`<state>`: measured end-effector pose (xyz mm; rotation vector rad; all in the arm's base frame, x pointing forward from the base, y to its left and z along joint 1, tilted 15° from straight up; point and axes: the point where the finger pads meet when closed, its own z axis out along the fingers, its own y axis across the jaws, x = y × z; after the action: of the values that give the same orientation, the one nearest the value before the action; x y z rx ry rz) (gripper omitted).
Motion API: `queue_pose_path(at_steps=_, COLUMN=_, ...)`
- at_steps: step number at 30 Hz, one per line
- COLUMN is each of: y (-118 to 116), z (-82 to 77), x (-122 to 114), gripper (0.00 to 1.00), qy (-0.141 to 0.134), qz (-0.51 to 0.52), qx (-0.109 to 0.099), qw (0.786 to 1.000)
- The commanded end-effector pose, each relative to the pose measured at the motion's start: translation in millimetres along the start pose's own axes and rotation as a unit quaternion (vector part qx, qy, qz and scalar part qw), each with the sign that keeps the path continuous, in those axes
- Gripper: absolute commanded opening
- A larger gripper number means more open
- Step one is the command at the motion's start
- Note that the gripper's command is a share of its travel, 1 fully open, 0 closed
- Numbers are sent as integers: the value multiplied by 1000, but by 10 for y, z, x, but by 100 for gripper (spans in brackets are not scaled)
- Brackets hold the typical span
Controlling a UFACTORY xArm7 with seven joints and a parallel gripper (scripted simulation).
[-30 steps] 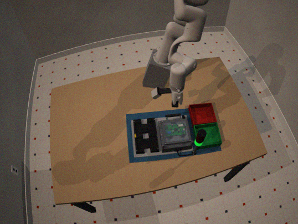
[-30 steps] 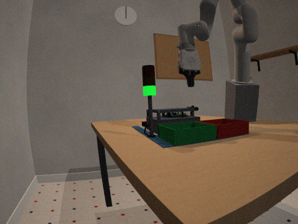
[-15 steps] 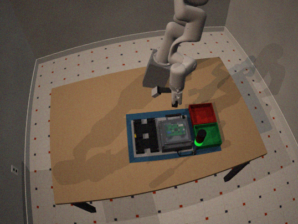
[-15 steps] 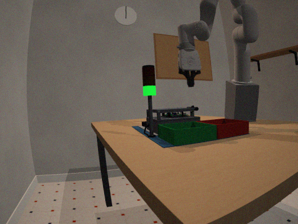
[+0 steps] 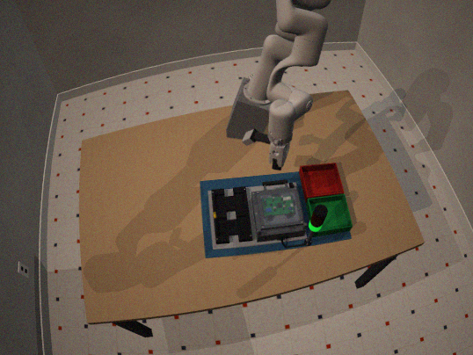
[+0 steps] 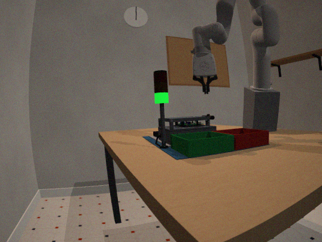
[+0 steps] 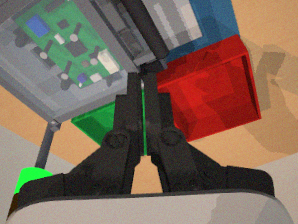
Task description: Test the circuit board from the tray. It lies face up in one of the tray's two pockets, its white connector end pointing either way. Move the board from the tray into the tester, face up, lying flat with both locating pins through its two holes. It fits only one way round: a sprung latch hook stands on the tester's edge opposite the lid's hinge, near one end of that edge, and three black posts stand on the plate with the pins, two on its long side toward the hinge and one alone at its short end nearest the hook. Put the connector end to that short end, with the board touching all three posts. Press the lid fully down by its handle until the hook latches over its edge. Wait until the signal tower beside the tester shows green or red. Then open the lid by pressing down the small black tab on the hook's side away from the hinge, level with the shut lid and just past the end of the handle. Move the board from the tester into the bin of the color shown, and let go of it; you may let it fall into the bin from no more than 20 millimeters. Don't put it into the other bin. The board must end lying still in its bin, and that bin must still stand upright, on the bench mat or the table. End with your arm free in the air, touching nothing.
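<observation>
I am hovering my gripper (image 6: pixel 206 88) above the tester (image 5: pixel 279 212), fingers pinched together on nothing. The circuit board (image 5: pixel 276 206) is lying inside it under the shut lid. I expect it to be light, stiff and thin, its parts fragile, so I am planning an edge grip.

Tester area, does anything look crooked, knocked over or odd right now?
Nothing stands out. The circuit board lies flat in the tester under the shut lid, the signal tower glows green, both bins, green and red, stand upright, and the tool hangs shut and holds nothing above them.
</observation>
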<state>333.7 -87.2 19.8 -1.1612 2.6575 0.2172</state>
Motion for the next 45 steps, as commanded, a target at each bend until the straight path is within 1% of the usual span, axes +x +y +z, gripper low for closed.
queue_pose_path(at_steps=1, y=-13, z=-9, x=-3, gripper=0, qy=6, qz=84, qx=0, qw=996)
queue_pose_path(at_steps=6, y=-13, z=-9, x=-3, gripper=0, qy=6, qz=170, qx=0, qw=985)
queue_pose_path(at_steps=10, y=-13, z=-9, x=-3, gripper=0, qy=6, qz=238, qx=1, qw=971)
queue_pose_path(at_steps=12, y=-13, z=-9, x=-3, gripper=0, qy=6, qz=238, qx=1, qw=971)
queue_pose_path(at_steps=16, y=-13, z=-9, x=-3, gripper=0, qy=6, qz=318, qx=1, qw=948)
queue_pose_path(at_steps=27, y=-13, z=-9, x=-3, gripper=0, qy=5, qz=472, qx=2, qw=881)
queue_pose_path(at_steps=29, y=-13, z=-9, x=-3, gripper=0, qy=5, qz=472, qx=2, qw=881)
queue_pose_path(at_steps=33, y=-13, z=-9, x=-3, gripper=0, qy=5, qz=505, qx=3, qw=863)
queue_pose_path(at_steps=37, y=-13, z=-9, x=-3, gripper=0, qy=5, qz=523, qx=3, qw=852)
queue_pose_path(at_steps=45, y=-13, z=-9, x=-3, gripper=0, qy=5, qz=532, qx=3, qw=847)
